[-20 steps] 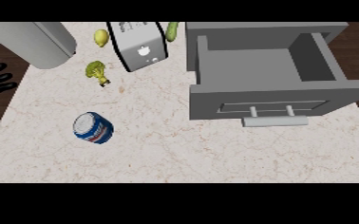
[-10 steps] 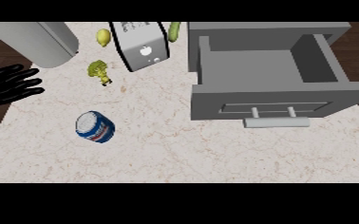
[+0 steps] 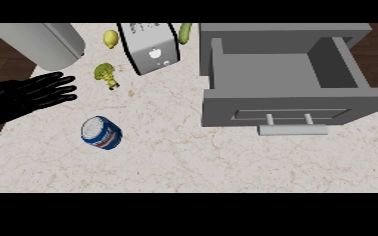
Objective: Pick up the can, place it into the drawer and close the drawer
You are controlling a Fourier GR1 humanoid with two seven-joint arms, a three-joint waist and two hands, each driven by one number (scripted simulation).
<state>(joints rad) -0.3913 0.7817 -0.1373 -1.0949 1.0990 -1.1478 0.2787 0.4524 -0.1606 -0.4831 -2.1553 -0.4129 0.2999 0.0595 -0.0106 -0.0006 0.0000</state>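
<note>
Lying on a pale marbled counter point(image 3: 192, 165), a blue can point(image 3: 102, 133) with a white top sits in the left half of the view, below the middle. It looks tipped, with the white top turned up and to the left and the blue side with a red and white label turned down and to the right. Nothing touches it.

At the view's left edge, above the can and apart from it, the robot's black left hand point(image 3: 33, 96) shows. Its fingers are straight and spread, pointing to the right, and it grasps nothing. The right hand does not show anywhere.

On the right side stands a grey drawer point(image 3: 336, 67), pulled open so that its floor and inner walls show. Its front panel faces the lower edge of the view and carries a pale bar handle point(image 3: 291, 129) on two short posts. The can is well apart from the drawer, on the counter to its left.

Along the top of the counter lie several other things. A large grey cylinder point(image 3: 44, 44) sits at the upper left corner. Just right of it is a yellow lemon point(image 3: 111, 38), and below the lemon a small piece of broccoli point(image 3: 107, 74), near the hand's fingertips. A grey box point(image 3: 151, 47) with an apple mark leans between the lemon and the drawer, and a green cucumber point(image 3: 184, 32) lies just beside its upper right corner.
</note>
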